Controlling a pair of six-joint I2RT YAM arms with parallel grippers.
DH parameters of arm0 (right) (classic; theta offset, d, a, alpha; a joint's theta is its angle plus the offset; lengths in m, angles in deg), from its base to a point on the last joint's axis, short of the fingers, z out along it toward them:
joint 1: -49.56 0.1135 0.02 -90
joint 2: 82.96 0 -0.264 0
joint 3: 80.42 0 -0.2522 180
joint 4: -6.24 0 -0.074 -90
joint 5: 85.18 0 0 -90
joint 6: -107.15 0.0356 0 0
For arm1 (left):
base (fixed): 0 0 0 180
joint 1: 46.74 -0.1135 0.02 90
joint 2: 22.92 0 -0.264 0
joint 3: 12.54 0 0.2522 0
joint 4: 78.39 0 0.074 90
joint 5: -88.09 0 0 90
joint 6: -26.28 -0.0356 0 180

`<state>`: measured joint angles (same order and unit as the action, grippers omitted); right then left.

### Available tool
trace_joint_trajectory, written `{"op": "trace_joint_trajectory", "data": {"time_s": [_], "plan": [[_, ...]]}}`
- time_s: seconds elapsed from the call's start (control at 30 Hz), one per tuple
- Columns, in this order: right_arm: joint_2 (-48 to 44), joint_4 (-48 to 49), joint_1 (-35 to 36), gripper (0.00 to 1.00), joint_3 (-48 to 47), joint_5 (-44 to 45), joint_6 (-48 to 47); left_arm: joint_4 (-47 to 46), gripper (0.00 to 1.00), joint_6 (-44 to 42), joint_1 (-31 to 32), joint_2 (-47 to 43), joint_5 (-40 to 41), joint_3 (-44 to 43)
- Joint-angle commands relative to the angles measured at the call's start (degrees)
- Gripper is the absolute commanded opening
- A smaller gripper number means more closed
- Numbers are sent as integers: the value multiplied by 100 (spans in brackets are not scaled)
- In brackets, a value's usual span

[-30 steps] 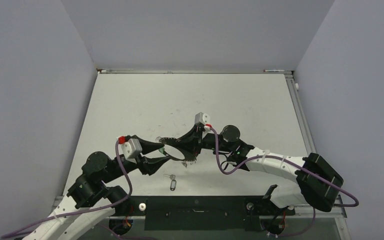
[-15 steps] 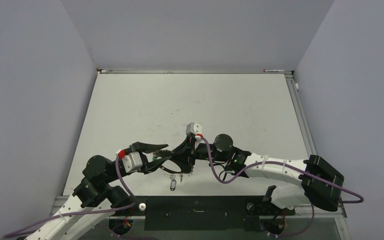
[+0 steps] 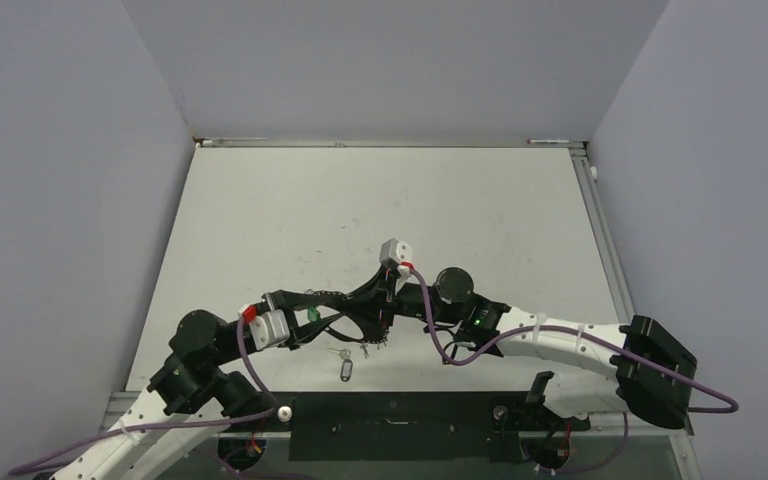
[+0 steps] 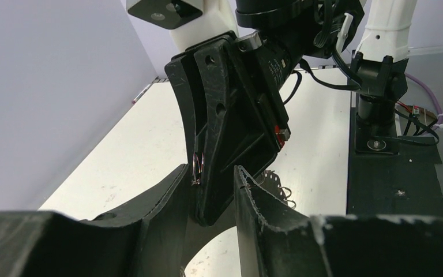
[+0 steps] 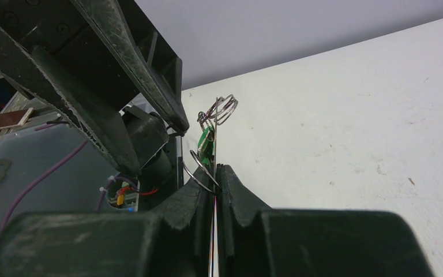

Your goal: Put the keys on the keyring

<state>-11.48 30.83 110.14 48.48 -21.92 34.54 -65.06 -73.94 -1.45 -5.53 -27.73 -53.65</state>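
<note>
Your right gripper: clamped on the keyring, held edge-on and upright. Your left gripper: fingers apart, straddling the right gripper's tip. One key: flat on the counter, long axis near-to-far.

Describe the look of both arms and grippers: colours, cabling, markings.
Both arms mix black joint housings with white links, clearest on the right arm; the left arm shows mostly black. A purple cable loops along each. Each wrist carries a grey camera block with a red mark beside it. The left gripper and right gripper have black tapered fingers, toothed along the left's inner edges.
</note>
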Motion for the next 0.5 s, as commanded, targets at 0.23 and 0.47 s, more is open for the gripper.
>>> {"op": "trace_joint_trajectory", "data": {"time_s": [0.23,0.47], "plan": [[-286,240,150,5,-302,70,62,-109,31,-127,14,101,86,20],[-330,223,237,5,-309,71,30,-63,27,-173,11,193,86,2]]}}
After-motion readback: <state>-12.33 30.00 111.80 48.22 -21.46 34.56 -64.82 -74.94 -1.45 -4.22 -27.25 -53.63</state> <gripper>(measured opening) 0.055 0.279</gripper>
